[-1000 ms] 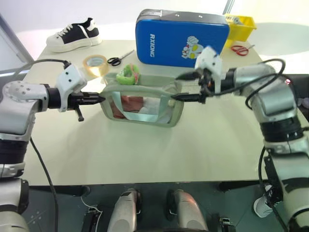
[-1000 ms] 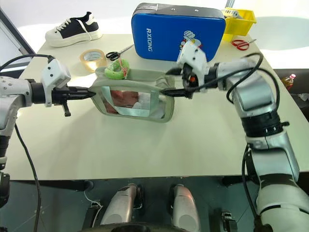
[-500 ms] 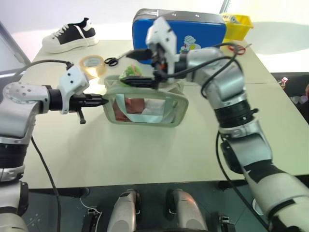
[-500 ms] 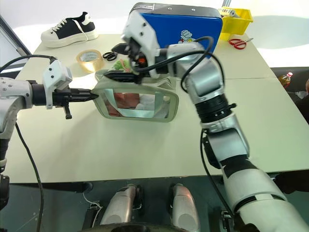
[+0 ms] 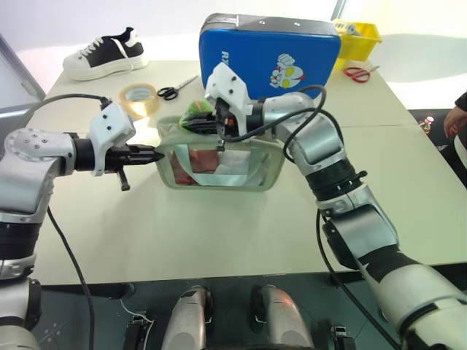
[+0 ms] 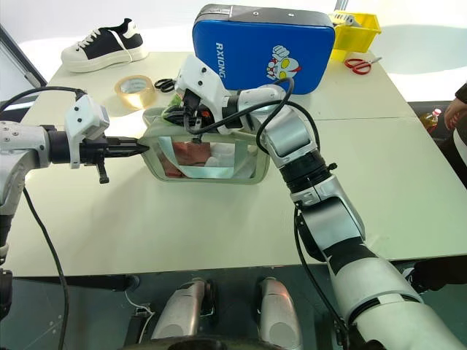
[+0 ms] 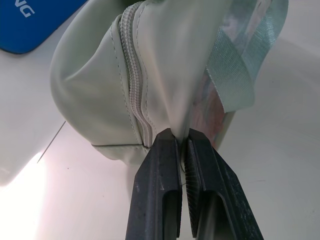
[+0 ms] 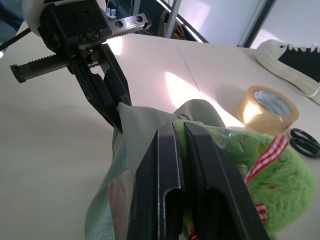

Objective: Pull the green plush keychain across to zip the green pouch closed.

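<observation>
The green pouch stands on the table with its clear window toward me, red and white contents showing through. My left gripper is shut on the fabric at the pouch's left end, pinching it beside the zipper. The green plush keychain, fuzzy lime with a red-checked ribbon, sits on top of the pouch at that same left end. My right gripper reaches in from the right over the pouch and is shut on the plush's edge, close to the left gripper's fingers.
A big blue hard case stands just behind the pouch. A tape roll, black scissors and a sneaker lie at the back left. A yellow bin and red scissors are at the back right. A person's hand shows at the right edge.
My right arm swung left from the pouch's right end across its top to the keychain, and its open fingers shut there. The left gripper kept its hold.
</observation>
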